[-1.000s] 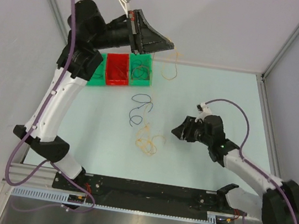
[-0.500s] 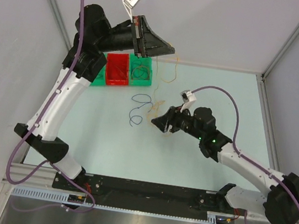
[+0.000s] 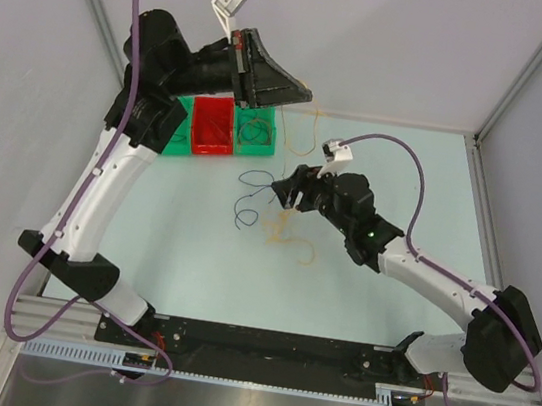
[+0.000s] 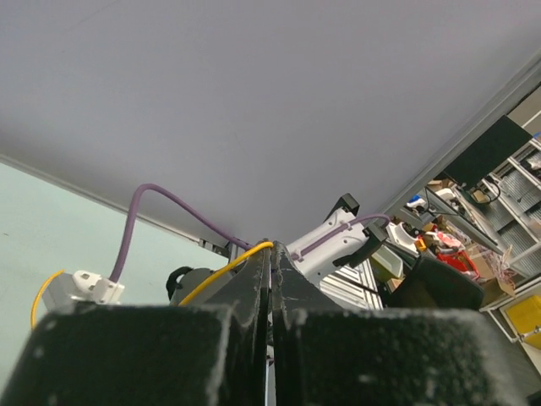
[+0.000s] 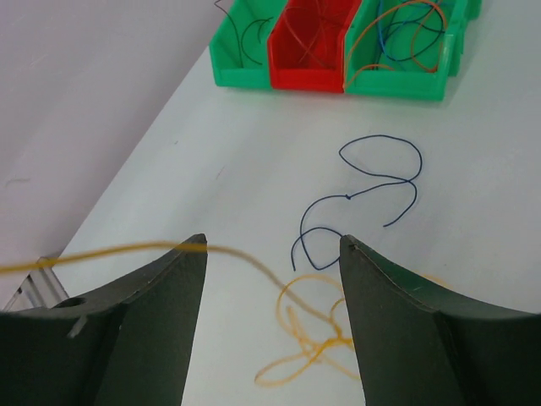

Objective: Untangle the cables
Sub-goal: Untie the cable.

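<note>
Cables (image 3: pixel 282 231) sit mid-frame: a yellow tangle (image 5: pixel 308 347) beside a loose blue strand (image 5: pixel 351 196). Left gripper (image 4: pixel 270 254), upper left, is clamped on one yellow wire (image 4: pixel 221 272). Right gripper (image 5: pixel 272 247) gapes wide, empty. Separating, I reckon; next it must close on the knot.

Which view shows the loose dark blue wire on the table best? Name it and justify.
Right wrist: the thin dark blue wire lies close and unobstructed, every loop traceable. Top external shows the wire partly hidden, small and faint. Left wrist misses it entirely.
</note>
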Tool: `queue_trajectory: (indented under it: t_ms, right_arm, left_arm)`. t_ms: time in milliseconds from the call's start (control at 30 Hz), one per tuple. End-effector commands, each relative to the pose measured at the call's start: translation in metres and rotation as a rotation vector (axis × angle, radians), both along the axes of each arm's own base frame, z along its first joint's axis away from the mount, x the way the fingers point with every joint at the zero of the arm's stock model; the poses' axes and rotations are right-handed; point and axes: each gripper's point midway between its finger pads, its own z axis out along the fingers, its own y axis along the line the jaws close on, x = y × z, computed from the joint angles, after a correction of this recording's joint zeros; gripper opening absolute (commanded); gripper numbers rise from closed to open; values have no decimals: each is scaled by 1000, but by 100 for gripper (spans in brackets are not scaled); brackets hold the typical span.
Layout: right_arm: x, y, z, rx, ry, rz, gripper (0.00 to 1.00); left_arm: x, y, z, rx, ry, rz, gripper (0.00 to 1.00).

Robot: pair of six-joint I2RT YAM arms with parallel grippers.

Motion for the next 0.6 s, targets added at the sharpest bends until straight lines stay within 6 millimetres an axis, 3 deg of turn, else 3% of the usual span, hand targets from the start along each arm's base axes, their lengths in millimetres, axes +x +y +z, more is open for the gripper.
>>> queue_trajectory:
  t_ms: [0, 100, 133, 300, 333, 467, 567]
  right_arm:
    - [18, 8, 3, -4, -32, -59, 68]
    - [16, 30, -23, -28, 6, -25, 65]
    - [18, 36, -43, -55, 34, -28, 64]
    - [9, 51, -97, -125, 141, -21, 53]
    - [5, 53, -103, -139, 154, -18, 52]
    - [-1, 52, -126, -193, 189, -28, 48]
    - [-7, 48, -141, -218, 231, -39, 48]
  left_arm:
    - [-25, 12, 19, -39, -72, -34, 0]
    - [-28, 13, 24, -49, -81, -43, 0]
    - [-28, 14, 26, -52, -83, -45, 0]
    - [-32, 24, 54, -71, -137, -39, 0]
    - [-23, 26, 56, -74, -125, -27, 0]
    - [-35, 56, 96, -169, -243, -25, 0]
    - [-33, 81, 114, -215, -268, 37, 0]
